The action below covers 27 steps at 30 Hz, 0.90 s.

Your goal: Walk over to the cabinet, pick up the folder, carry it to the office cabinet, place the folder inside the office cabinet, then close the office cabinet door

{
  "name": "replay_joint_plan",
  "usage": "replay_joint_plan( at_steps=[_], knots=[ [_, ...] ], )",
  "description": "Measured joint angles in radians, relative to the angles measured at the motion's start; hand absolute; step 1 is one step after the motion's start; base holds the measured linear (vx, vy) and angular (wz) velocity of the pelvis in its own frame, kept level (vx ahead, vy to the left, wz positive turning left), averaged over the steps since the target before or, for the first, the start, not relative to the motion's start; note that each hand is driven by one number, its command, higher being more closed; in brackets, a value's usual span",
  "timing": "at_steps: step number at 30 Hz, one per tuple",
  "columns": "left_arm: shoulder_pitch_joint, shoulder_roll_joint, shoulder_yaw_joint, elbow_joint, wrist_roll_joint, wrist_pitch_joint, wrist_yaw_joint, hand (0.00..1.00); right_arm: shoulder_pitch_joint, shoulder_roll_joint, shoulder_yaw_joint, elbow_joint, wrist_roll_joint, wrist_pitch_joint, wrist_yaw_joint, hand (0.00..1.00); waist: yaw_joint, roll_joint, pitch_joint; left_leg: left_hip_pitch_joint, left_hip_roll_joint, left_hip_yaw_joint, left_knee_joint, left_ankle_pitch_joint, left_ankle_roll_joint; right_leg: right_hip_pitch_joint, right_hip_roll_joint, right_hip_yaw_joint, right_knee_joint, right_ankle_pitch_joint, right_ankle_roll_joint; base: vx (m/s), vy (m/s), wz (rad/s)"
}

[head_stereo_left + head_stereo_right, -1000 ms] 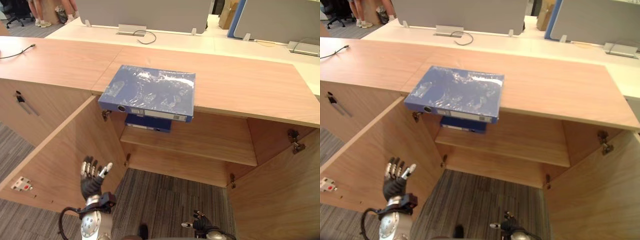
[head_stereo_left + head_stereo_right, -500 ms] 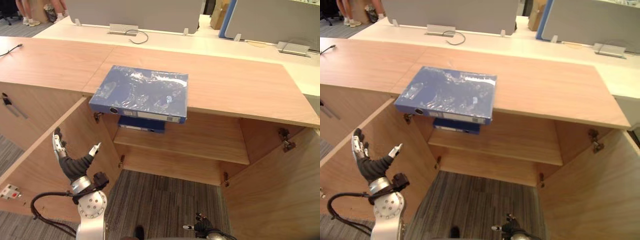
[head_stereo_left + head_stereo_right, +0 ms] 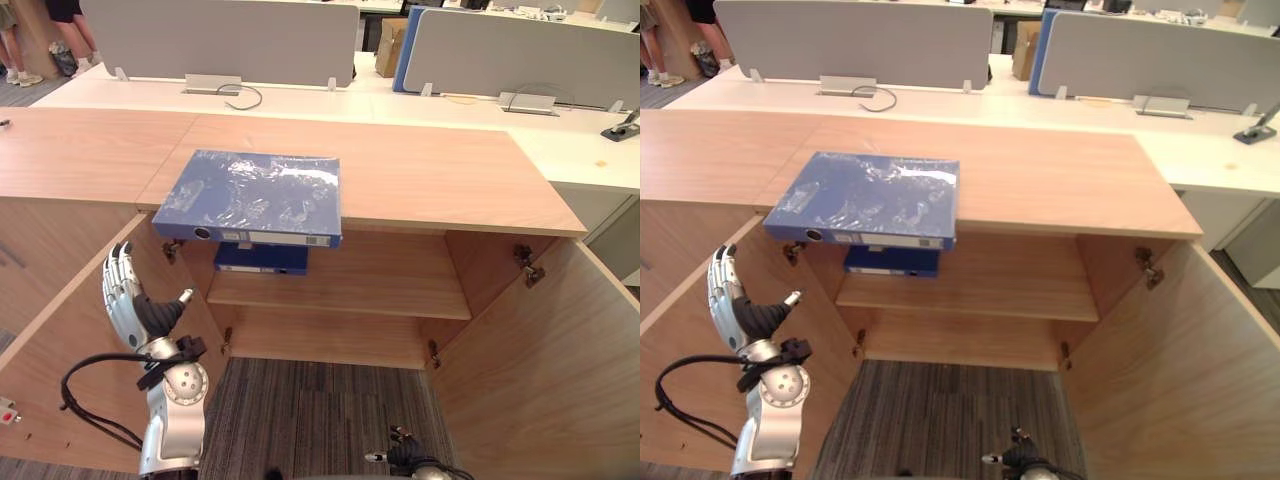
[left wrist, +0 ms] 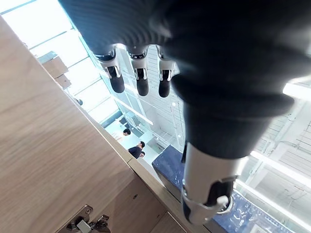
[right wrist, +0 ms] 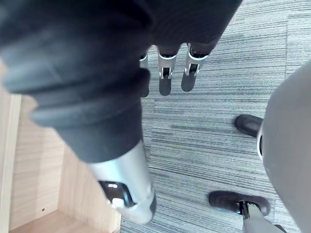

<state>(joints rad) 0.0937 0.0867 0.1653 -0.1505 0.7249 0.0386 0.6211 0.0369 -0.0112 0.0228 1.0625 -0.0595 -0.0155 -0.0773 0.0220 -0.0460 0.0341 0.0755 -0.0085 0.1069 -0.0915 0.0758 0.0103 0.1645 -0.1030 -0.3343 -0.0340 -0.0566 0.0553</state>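
Raised and turned since a second ago: left robot hand (image 3: 140, 305), fingers straight, thumb apart, holding nothing, just beside the open left door (image 3: 60, 340). Unmoved despite the shifted camera: blue folder (image 3: 255, 192), flat on the bench (image 3: 440, 165), overhanging its front edge above the open cabinet (image 3: 330, 340), with a second folder (image 3: 262, 258) on the shelf (image 3: 380, 290) below. Low over the carpet (image 3: 300, 410): right robot hand (image 3: 405, 460), fingers relaxed, empty. Judged stage: reach begun, pickup not yet made.
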Motion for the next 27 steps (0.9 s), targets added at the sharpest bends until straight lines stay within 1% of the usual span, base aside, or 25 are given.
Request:
replay_joint_plan(
  at_steps=[1, 4, 6, 11, 14, 17, 27],
  knots=[
    [-0.005, 0.008, 0.0, 0.005, 0.017, 0.002, -0.001, 0.0, 0.0, -0.002, 0.0, 0.0, 0.0, -0.003, 0.006, 0.0, -0.006, 0.004, -0.002, 0.0, 0.001, 0.004, -0.001, 0.0, 0.0, 0.001, 0.002, 0.004, -0.007, 0.005, 0.0, -0.05, -0.001, -0.06],
    [-0.016, 0.015, -0.001, 0.009, 0.034, 0.004, -0.003, 0.0, 0.0, -0.006, 0.0, -0.001, 0.0, -0.005, 0.01, 0.0, -0.008, 0.007, -0.003, 0.0, 0.001, 0.011, -0.001, 0.0, 0.0, 0.003, 0.004, 0.01, -0.017, 0.011, -0.002, -0.03, 0.003, -0.07],
    [-0.045, 0.041, -0.006, 0.046, 0.067, 0.012, -0.011, 0.0, -0.001, -0.007, 0.0, -0.001, 0.0, -0.005, 0.012, 0.0, -0.013, 0.01, -0.006, 0.0, 0.003, 0.012, -0.001, 0.0, -0.001, 0.007, 0.006, 0.01, -0.025, 0.013, -0.002, 0.0, 0.0, 0.0],
    [-0.063, 0.078, -0.031, 0.068, 0.108, 0.014, -0.024, 0.0, -0.001, -0.007, 0.0, -0.006, 0.0, -0.005, 0.021, 0.0, -0.025, 0.01, -0.007, 0.0, 0.006, 0.017, -0.001, -0.002, -0.003, 0.008, 0.011, 0.014, -0.032, 0.015, -0.004, -0.01, -0.002, -0.01],
    [-0.089, 0.082, -0.04, 0.073, 0.118, 0.015, -0.028, 0.0, -0.002, -0.007, 0.0, -0.007, 0.0, -0.005, 0.029, 0.0, -0.03, 0.009, -0.009, 0.0, 0.01, 0.024, -0.001, -0.004, -0.006, 0.008, 0.014, 0.019, -0.038, 0.018, -0.008, -0.03, -0.004, -0.06],
    [-0.091, 0.103, -0.068, 0.074, 0.13, 0.017, -0.03, 0.0, -0.002, -0.007, 0.0, -0.007, 0.0, -0.006, 0.029, 0.0, -0.031, 0.009, -0.011, 0.002, 0.015, 0.038, -0.001, -0.006, -0.009, 0.007, 0.02, 0.036, -0.047, 0.025, -0.012, -0.03, 0.0, -0.14],
    [-0.122, 0.112, -0.101, 0.134, 0.139, 0.026, -0.051, 0.0, -0.001, -0.016, 0.001, -0.007, 0.0, -0.005, 0.029, 0.0, -0.046, 0.013, -0.013, -0.004, 0.017, 0.045, -0.001, -0.006, -0.009, -0.004, 0.022, 0.043, -0.048, 0.027, -0.012, -0.03, 0.003, -0.03]
  ],
)
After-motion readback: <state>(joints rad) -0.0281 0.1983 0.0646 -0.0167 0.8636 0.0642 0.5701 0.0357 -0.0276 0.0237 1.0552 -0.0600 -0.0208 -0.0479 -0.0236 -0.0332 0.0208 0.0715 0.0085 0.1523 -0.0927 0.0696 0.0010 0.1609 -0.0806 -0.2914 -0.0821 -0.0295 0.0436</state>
